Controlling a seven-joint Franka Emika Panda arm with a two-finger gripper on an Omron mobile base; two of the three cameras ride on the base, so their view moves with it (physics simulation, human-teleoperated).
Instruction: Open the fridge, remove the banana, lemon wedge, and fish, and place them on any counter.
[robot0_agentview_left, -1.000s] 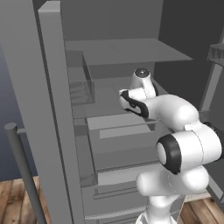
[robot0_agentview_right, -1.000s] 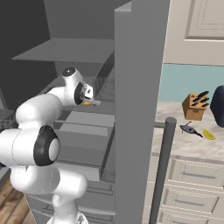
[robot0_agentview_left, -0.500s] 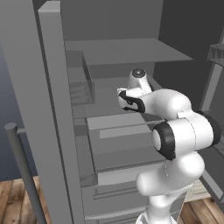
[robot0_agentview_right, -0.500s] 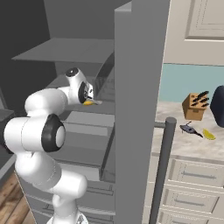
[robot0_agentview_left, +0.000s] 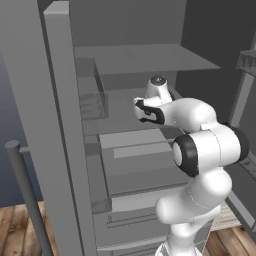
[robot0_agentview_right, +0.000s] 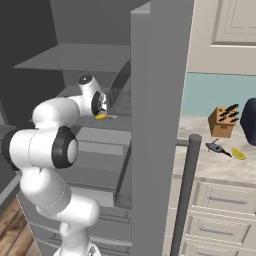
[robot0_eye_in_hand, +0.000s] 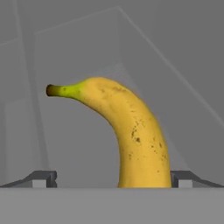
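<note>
Between the spread fingertips of the gripper (robot0_eye_in_hand: 111, 179) lies the banana (robot0_eye_in_hand: 127, 135), seen close in the hand view. Jaws stand wide apart, one dark tip at each lower corner; the right tip sits just beside the banana's near end, contact cannot be told. Banana curves up and left, green-brown stem end farthest from the gripper, brown speckles along the yellow skin. It rests on a grey shelf (robot0_eye_in_hand: 87, 144) inside the fridge (robot0_agentview_right: 160, 100).

From the right base view, the gripper (robot0_agentview_right: 103, 111) points at the banana (robot0_agentview_right: 102, 117), a small yellow sliver on the middle shelf, just inside the open fridge door. Left base view: gripper (robot0_agentview_left: 141, 108) reaches into the fridge (robot0_agentview_left: 60, 125) above the drawers.

Right of the fridge, on the bench (robot0_agentview_right: 210, 167): fish (robot0_agentview_right: 216, 147) and lemon wedge (robot0_agentview_right: 238, 153) near each other, in front of a knife block (robot0_agentview_right: 223, 120).
</note>
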